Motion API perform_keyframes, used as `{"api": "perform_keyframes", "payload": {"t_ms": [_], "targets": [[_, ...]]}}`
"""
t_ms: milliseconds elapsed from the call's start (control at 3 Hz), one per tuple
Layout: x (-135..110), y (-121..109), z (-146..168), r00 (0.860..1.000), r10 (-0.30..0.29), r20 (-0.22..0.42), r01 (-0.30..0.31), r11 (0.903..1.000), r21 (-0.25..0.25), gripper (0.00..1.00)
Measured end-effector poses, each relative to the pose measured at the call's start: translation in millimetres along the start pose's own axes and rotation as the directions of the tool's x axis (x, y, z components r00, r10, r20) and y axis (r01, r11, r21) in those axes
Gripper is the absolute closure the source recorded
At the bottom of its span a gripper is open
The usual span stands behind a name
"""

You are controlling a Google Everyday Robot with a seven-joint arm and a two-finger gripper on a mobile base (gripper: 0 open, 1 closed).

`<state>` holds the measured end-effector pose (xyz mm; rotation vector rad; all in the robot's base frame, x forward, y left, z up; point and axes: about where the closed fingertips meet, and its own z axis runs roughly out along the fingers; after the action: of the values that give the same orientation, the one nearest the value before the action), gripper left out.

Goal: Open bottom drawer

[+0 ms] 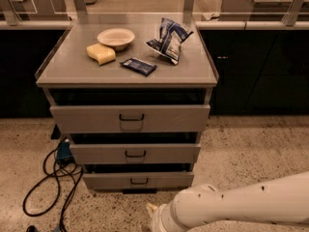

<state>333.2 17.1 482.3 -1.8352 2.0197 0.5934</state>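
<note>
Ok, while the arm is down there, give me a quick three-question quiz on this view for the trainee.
1. True or false: the gripper is touching the handle of the bottom drawer.
2. Which item lies right beside the white bowl? A) yellow sponge B) banana C) mug
3. Fill in: the cabinet shows ___ drawer fronts.

Key
1. False: the gripper sits at the view's bottom edge, below the drawer and clear of it.
2. A
3. three
</note>
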Motion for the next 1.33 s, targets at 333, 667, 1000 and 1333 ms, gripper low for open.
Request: {"api": "perform_keyframes", "payload": {"t_ms": [333, 667, 1000, 1333], "targets": [[7, -13, 1, 0.997, 0.041, 0.072, -0.042, 0.999, 0.011, 0.0], [37, -52, -11, 0.982, 0.063, 0.179, -0.081, 0.9923, 0.094, 0.0], [71, -109, -35, 0.972, 0.095, 0.215, -0.14, 0.9688, 0.205, 0.0], [99, -149, -55, 0.979, 0.138, 0.149, -0.179, 0.9332, 0.312, 0.0]]}}
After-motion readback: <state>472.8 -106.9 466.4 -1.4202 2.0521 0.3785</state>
